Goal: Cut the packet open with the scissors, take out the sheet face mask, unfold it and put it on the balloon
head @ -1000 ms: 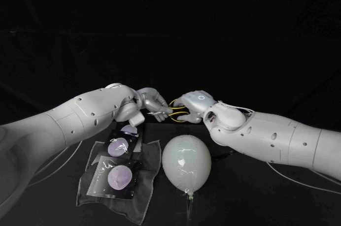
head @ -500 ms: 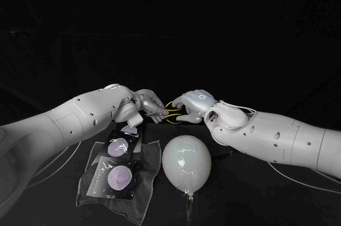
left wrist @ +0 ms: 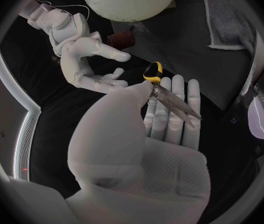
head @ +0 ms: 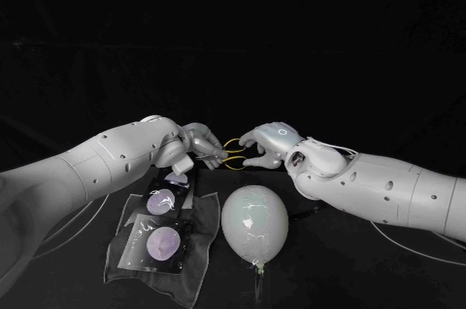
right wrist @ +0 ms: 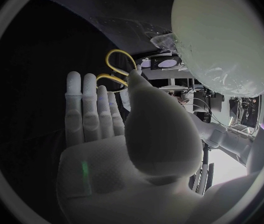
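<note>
Through the left wrist camera I see my left hand (left wrist: 157, 139) clamping the scissors (left wrist: 176, 103) under its thumb, while the right hand (left wrist: 85, 67) spreads empty beside the yellow handles. My head view places both just beyond the balloon (head: 254, 220), with the packets (head: 163, 200) on the balloon's left-arm side.

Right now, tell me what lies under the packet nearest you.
The near packet lies on a dark grey cloth spread on the black table; the cloth's edges stick out around it. What is directly beneath the packet is covered.
</note>
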